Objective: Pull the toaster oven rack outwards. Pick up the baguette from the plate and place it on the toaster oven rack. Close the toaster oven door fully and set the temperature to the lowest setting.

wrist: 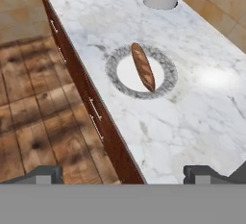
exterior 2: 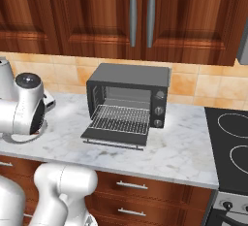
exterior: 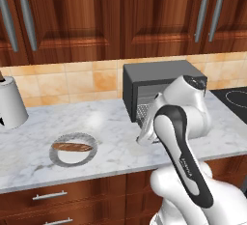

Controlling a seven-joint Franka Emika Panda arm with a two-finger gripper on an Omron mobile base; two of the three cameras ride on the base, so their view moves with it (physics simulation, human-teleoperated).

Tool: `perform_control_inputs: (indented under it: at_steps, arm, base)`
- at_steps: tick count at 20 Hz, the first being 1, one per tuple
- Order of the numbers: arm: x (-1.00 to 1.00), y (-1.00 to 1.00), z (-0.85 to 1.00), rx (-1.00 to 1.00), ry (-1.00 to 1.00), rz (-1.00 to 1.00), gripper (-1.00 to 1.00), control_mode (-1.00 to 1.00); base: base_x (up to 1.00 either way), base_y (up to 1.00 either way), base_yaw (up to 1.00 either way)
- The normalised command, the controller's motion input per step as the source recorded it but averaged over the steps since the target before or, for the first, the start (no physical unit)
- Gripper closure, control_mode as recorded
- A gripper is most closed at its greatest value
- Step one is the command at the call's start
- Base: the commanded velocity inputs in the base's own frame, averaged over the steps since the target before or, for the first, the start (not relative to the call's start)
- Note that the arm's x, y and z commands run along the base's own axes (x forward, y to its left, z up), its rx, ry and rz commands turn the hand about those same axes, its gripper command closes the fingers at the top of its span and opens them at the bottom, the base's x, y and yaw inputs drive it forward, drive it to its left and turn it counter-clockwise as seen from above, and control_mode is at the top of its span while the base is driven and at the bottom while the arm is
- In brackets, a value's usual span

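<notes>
The reddish-brown baguette point(exterior: 72, 147) is lying untouched across the round speckled-rim plate point(exterior: 62, 159) on the marble bench point(exterior: 111, 122). The hand point(wrist: 122, 172) is hovering, fingers spread wide, holding nothing. Rightward, the silvery wire rack point(exterior 2: 121, 118) is sitting pulled out over the dark grey toaster oven's point(exterior 2: 128, 74) dropped door point(exterior 2: 114, 137); loading, closing and the temperature setting are remaining.

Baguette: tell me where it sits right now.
The baguette lies across the plate on the marble counter, left of the toaster oven in the left base view, with the white canister further left.
</notes>
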Motion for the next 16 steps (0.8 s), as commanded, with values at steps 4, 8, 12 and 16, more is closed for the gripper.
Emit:
perform_control_inputs:
  at_steps: [4,8,12,16]
  arm:
    - [0.0,0.59,0.0,-0.05,0.0,0.0,-1.0,-1.0]
    - [0.0,0.42,0.0,-0.07,0.0,0.0,-1.0,-1.0]
    - [0.03,0.42,-0.03,-0.09,0.05,-0.01,-1.0,-1.0]
    - [0.09,0.34,-0.08,-0.08,0.05,0.0,-1.0,-1.0]
  base:
    - [0.0,0.0,0.0]
    - [0.0,0.0,0.0]
    - [0.0,0.0,0.0]
    - [0.0,0.0,0.0]
